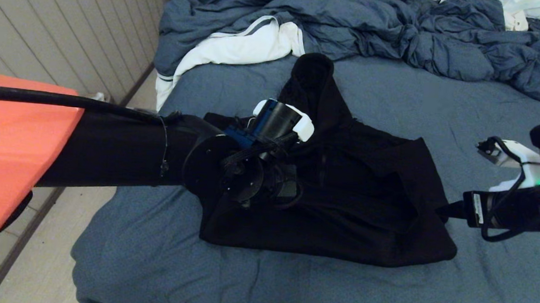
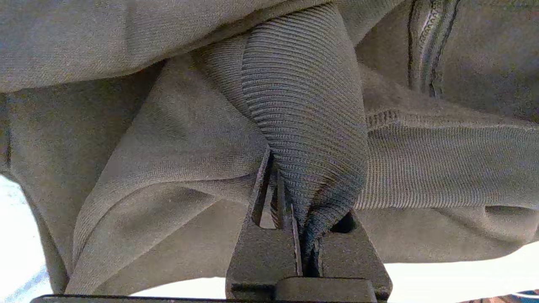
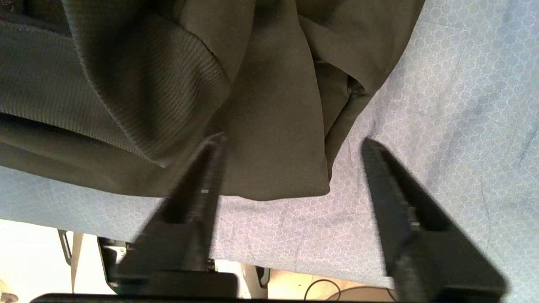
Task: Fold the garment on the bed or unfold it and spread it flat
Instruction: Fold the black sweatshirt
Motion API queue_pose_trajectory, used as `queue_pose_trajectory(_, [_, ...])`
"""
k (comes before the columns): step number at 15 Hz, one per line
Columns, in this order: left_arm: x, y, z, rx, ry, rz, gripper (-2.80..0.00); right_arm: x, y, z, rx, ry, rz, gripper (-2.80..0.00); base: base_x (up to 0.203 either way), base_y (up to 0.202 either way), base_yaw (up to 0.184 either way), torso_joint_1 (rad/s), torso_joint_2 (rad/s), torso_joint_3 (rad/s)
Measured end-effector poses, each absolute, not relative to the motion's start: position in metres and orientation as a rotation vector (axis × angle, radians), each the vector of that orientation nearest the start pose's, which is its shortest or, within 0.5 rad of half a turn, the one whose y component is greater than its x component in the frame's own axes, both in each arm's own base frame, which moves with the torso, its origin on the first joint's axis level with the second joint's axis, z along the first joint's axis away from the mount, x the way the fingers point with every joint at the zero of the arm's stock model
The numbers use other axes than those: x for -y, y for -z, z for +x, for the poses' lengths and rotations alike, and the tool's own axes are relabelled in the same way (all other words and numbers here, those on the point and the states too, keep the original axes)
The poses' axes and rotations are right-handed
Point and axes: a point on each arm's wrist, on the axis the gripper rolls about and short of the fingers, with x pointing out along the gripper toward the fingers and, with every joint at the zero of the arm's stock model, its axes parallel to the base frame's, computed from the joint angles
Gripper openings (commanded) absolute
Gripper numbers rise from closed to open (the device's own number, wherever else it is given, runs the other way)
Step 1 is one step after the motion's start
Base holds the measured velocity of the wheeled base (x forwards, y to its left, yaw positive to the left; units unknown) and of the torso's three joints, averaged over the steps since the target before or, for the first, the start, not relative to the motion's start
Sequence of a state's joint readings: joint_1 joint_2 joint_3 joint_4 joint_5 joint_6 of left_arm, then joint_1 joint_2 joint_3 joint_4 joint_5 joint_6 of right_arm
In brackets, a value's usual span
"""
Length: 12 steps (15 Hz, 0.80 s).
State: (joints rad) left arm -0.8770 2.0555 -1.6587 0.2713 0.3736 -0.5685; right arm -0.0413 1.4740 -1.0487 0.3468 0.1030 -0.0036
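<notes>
The garment [image 1: 365, 199], a black hoodie, is lying in a bunched heap near the middle of the bed [image 1: 289, 288], on the blue-grey sheet. Its long axis is running from the near edge of the bed toward the far side, with the hood pointing away from the robot toward the rumpled blue-grey duvet [image 1: 399, 33] and the wide body spreading out nearest the camera. A white cloth with grey stripes [image 1: 239, 46] is lying at the far left of the bed, just beyond the hood and apart from it.

The left end effector [image 2: 309, 235] is reaching in over the hoodie's left side and is clenched on a ribbed band of the garment [image 2: 303, 105]; in the left wrist view the ribbing is bunching up out of the closed jaws, with smooth fabric and the zipper line lying behind it.

The right end effector [image 3: 290, 168] is sitting at the garment's right edge, low over the sheet. Its jaws are standing wide apart and are gripping nothing: a corner of the dark fabric [image 3: 273, 168] is lying between the two fingers [image 3: 202, 189], resting on the sheet [image 3: 463, 105]. In the head view this arm is showing at the right, with its fingertips just beside the hoodie's edge.
</notes>
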Motion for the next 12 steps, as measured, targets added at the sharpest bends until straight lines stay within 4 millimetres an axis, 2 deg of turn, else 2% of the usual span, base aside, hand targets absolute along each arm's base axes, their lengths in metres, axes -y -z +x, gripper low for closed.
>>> queue_pose_trajectory(6, [0.306,-0.209,0.261,-0.657,0.316,-0.147,-2.80,0.004,-0.228,0.242,-0.707,-0.111,0.060,0.00,0.000,0.000,0.000,0.000,0.00,0.000])
queue_pose_trajectory(12, [0.302,-0.211,0.256,-0.657,0.315,-0.144,-2.80,0.004,-0.211,0.279,-0.645,-0.155,0.044,0.00,0.000,0.000,0.000,0.000,0.00,0.000])
